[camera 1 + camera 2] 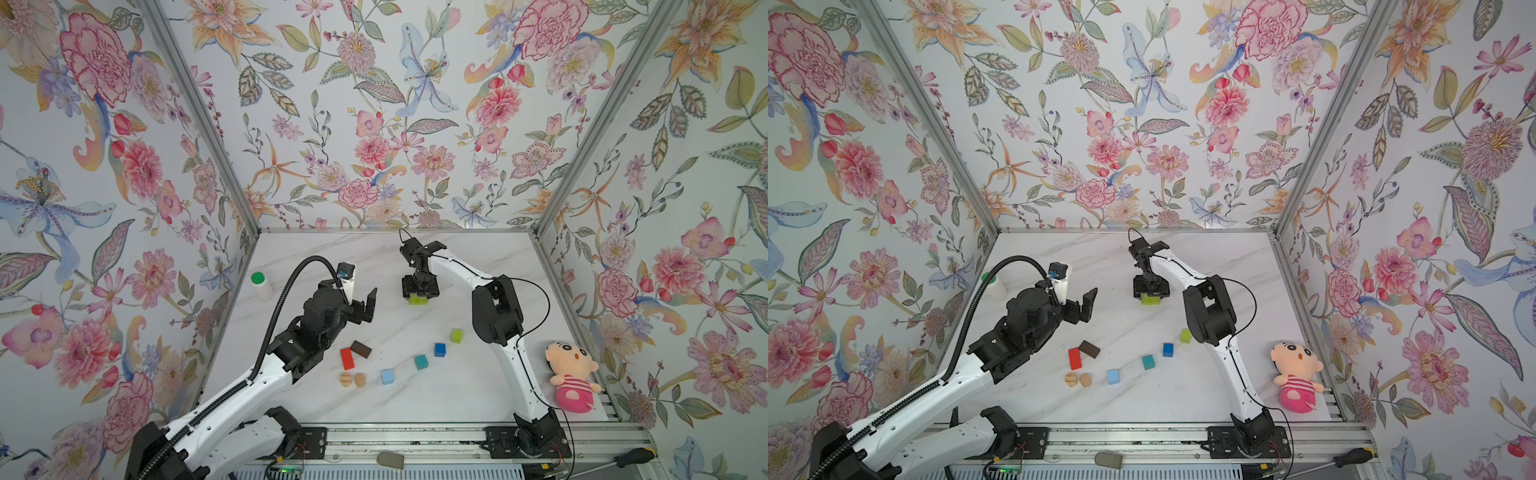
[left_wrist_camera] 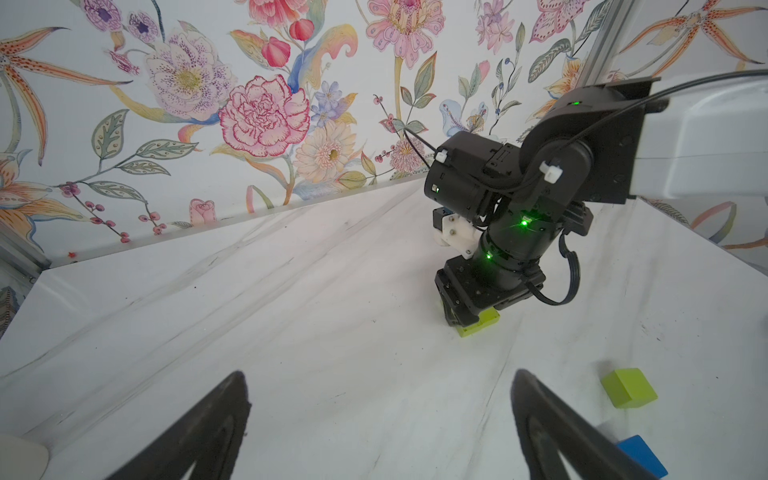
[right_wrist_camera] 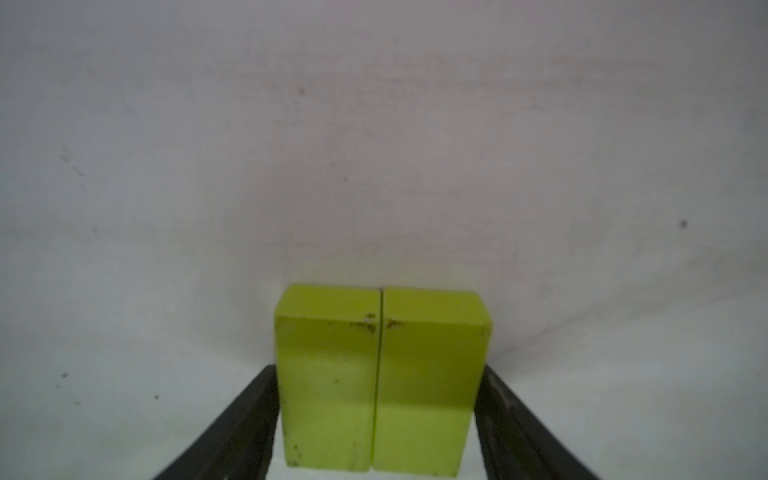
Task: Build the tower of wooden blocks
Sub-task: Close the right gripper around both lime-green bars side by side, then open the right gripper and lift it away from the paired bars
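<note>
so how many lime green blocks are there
3: two lime-green blocks side by side between the right gripper's fingers, a third block loose by the blue cube. Others may hide under arms.

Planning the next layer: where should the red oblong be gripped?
Probably from above, fingers across the long flat sides of the red oblong, which lies flat; keep toward the end away from the dark-brown block crowding its other end.
</note>
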You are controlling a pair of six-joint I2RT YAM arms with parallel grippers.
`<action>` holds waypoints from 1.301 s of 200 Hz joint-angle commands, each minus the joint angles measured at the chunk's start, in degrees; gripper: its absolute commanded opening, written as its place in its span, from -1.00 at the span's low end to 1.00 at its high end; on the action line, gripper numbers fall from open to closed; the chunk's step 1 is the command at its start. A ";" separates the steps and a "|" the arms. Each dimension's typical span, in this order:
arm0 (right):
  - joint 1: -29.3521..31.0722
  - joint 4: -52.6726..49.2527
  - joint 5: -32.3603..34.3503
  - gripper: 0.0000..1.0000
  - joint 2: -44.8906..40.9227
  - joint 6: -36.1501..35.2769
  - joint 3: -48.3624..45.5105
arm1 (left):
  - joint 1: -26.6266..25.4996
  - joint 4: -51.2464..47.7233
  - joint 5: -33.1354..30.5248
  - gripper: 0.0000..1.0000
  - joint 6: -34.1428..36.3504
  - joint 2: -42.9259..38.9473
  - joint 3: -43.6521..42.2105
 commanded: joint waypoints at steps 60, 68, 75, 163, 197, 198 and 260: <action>-1.26 -3.40 -0.73 0.87 -8.70 0.14 0.39 | 0.56 -3.10 -0.71 0.99 -0.69 -4.26 -2.13; -1.31 -3.70 -0.60 0.88 -9.89 0.24 0.11 | 0.57 -3.22 -0.71 0.99 -0.69 -4.67 -2.37; -1.30 -4.04 -0.48 0.88 -10.85 0.46 -0.30 | 0.57 -3.40 -0.71 0.98 -0.70 -4.97 -2.50; 0.37 -4.76 2.06 0.82 -26.26 5.06 -16.29 | 0.52 -5.87 2.28 0.98 -4.53 -10.72 -6.52; 2.56 -4.78 2.61 0.79 -31.86 8.67 -22.71 | 0.51 -7.24 3.59 0.99 -7.10 -13.13 -8.15; 2.64 -4.77 2.61 0.79 -32.04 8.76 -22.94 | 0.58 -7.32 3.59 0.99 -7.28 -13.23 -8.19; 5.38 -4.77 4.14 0.77 -39.43 10.67 -31.72 | 0.03 -9.51 5.49 0.99 -10.53 -15.97 -10.34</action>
